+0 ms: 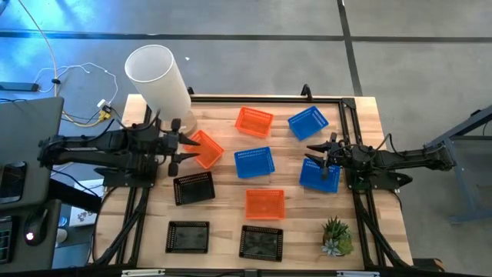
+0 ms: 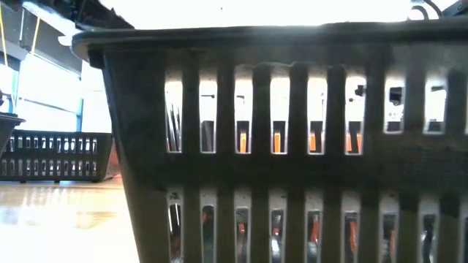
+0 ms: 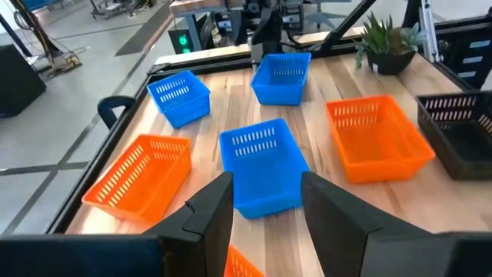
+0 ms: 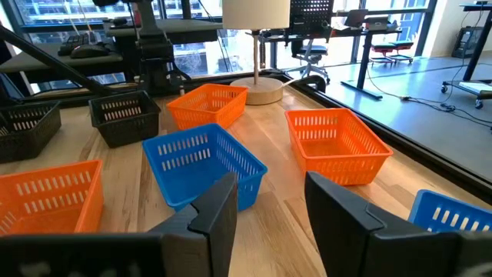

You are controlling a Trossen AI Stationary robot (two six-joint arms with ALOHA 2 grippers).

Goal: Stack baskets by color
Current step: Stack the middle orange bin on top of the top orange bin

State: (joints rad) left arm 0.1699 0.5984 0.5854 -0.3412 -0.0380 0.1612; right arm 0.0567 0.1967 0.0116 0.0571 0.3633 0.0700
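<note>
Nine mesh baskets rest on their bases on the wooden table. The orange ones point(image 1: 254, 121) point(image 1: 204, 148) point(image 1: 265, 203) and the blue ones point(image 1: 308, 123) point(image 1: 254, 161) point(image 1: 319, 175) are scattered across the middle. The black ones point(image 1: 193, 188) point(image 1: 188, 237) point(image 1: 260, 243) are toward the near edge. My left gripper point(image 1: 177, 148) point(image 3: 265, 208) hangs open over the left orange basket, whose corner point(image 3: 240, 266) shows below the fingers. My right gripper point(image 1: 317, 158) point(image 4: 269, 208) is open over the right blue basket. Neither holds anything.
A tall white cylinder lamp point(image 1: 157, 77) stands at the far left corner, close behind my left arm. A small potted plant point(image 1: 336, 236) stands at the near right. A black frame point(image 1: 350, 115) borders the table. One black basket point(image 2: 292, 146) fills the low view.
</note>
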